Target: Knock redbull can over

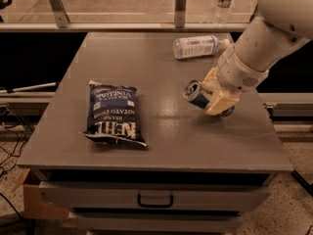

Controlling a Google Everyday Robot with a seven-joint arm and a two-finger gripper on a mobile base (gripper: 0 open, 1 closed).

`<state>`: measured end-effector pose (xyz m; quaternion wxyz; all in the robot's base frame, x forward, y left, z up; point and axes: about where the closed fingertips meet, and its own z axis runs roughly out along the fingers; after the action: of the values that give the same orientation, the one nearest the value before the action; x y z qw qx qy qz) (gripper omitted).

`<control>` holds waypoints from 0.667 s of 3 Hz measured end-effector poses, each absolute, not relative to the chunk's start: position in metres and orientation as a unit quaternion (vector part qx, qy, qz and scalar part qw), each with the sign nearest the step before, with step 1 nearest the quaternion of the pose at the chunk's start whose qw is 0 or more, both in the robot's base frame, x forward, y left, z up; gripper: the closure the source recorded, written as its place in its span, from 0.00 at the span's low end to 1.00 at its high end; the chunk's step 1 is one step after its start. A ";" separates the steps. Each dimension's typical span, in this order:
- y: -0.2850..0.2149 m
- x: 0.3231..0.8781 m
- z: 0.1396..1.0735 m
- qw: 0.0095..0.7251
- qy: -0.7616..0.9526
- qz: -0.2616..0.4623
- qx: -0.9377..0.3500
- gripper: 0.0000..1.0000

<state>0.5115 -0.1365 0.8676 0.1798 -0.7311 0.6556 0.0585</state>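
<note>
Camera view: grey table (146, 58) carries a chip bag (113, 112) flat at 9 o'clock and a bottle (198, 47) lying at 12, while at 3 o'clock the gripper (215, 93) clamps the redbull can (194, 94), tipped steeply, held firmly, its rim jutting from the fingers toward 10 o'clock.

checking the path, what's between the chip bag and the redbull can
Only bare table, in the camera view. The gripper is at the tilted redbull can, away from the chip bag.
</note>
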 end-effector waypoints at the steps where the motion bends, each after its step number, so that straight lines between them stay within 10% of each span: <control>1: -0.137 0.509 0.861 0.131 0.654 0.003 -0.745 1.00; 2: -0.132 0.506 0.853 0.085 0.642 -0.045 -0.761 1.00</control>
<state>0.5057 -0.1320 0.8531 0.0845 -0.7611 0.6415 -0.0446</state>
